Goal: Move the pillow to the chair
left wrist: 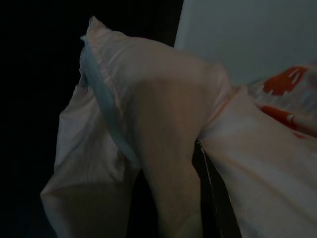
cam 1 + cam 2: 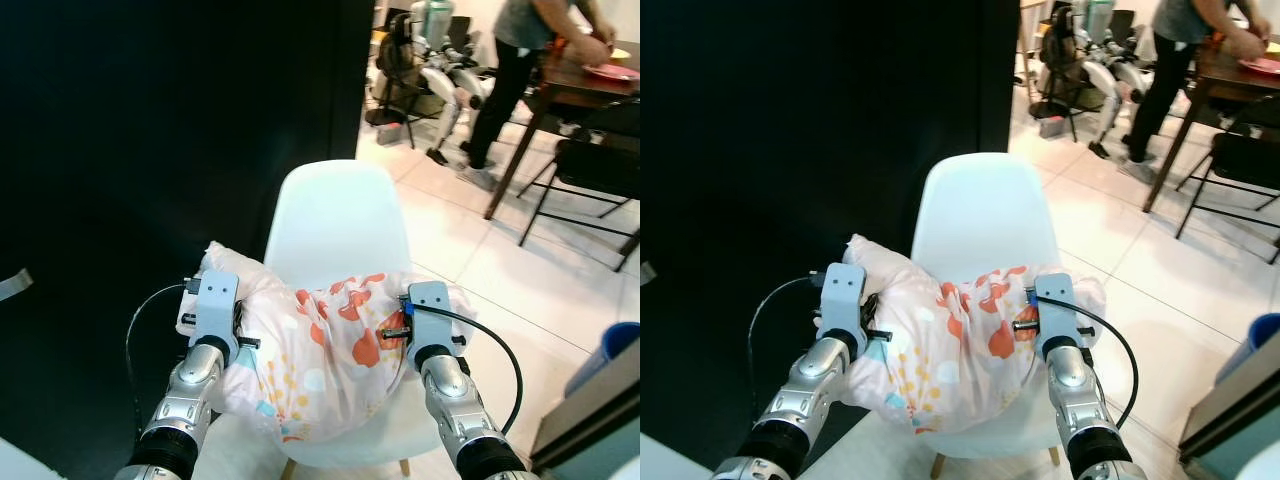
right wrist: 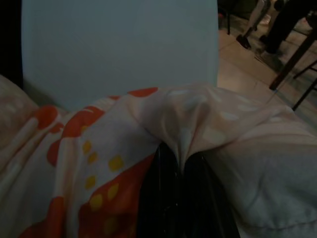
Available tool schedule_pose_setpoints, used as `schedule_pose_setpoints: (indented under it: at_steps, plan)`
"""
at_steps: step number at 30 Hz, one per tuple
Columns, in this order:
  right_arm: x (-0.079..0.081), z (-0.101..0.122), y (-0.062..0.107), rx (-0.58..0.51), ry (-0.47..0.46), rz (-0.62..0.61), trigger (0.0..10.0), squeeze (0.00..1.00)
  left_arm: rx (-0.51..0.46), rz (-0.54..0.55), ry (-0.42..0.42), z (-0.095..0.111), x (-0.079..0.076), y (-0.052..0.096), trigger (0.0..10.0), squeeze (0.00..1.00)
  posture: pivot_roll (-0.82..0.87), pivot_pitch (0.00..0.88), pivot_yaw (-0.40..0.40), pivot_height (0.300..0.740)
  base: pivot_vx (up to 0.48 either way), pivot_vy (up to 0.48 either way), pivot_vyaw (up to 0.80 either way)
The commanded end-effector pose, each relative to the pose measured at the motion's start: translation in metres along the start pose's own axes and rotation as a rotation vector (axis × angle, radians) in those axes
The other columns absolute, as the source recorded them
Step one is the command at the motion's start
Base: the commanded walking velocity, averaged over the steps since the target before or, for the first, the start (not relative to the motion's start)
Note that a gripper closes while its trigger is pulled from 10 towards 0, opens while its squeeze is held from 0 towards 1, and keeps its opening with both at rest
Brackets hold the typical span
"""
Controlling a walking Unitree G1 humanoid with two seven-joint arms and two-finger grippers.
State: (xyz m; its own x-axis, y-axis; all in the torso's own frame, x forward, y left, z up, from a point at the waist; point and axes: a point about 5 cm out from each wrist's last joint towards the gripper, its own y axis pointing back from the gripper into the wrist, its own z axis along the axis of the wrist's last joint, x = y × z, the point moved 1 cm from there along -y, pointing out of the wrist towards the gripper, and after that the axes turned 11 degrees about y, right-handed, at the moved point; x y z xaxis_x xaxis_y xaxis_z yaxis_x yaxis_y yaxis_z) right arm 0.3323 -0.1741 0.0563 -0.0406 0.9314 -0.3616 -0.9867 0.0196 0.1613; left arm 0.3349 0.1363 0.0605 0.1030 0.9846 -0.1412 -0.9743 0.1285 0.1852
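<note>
The pillow (image 2: 320,350), pale pink with orange and yellow prints, is held up above the seat of the white plastic chair (image 2: 335,215), and its left end juts past the seat's left edge. My left gripper (image 2: 222,322) is at the pillow's left end, with the fabric bunched around its fingers (image 1: 210,198). My right gripper (image 2: 412,318) is at the pillow's right end. In the right wrist view its black fingers (image 3: 163,198) pinch a fold of the cover (image 3: 188,124) in front of the chair's backrest (image 3: 119,49).
A black wall (image 2: 150,150) stands to the left of and behind the chair. At the back right a person (image 2: 520,50) leans over a dark wooden table (image 2: 580,85) with a black chair (image 2: 590,160). Another robot (image 2: 445,70) stands nearby. A blue bin (image 2: 610,350) is at the right.
</note>
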Motion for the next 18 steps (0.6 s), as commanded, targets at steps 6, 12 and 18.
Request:
schedule_pose_setpoints:
  at_steps: [6, 12, 18]
  plan:
    - [-0.013, 0.032, -0.018, -0.084, 0.038, -0.023, 10.0, 0.00, -0.038, -0.133, -0.032, 0.017, -0.028, -0.014, 10.0, 0.00, -0.02, 0.020, -0.005, 0.740, 0.000, 0.000, 0.00]
    - [-0.020, 0.051, -0.026, -0.140, 0.003, -0.056, 10.0, 0.00, -0.246, -0.289, 0.151, 0.055, -0.056, -0.018, 10.0, 0.00, -0.02, 0.011, -0.015, 0.720, 0.000, 0.000, 0.00]
    - [-0.021, 0.050, -0.026, -0.136, 0.029, -0.066, 10.0, 0.00, -0.228, -0.330, 0.080, 0.050, -0.062, -0.017, 10.0, 0.00, -0.02, 0.014, -0.014, 0.690, 0.000, 0.000, 0.00]
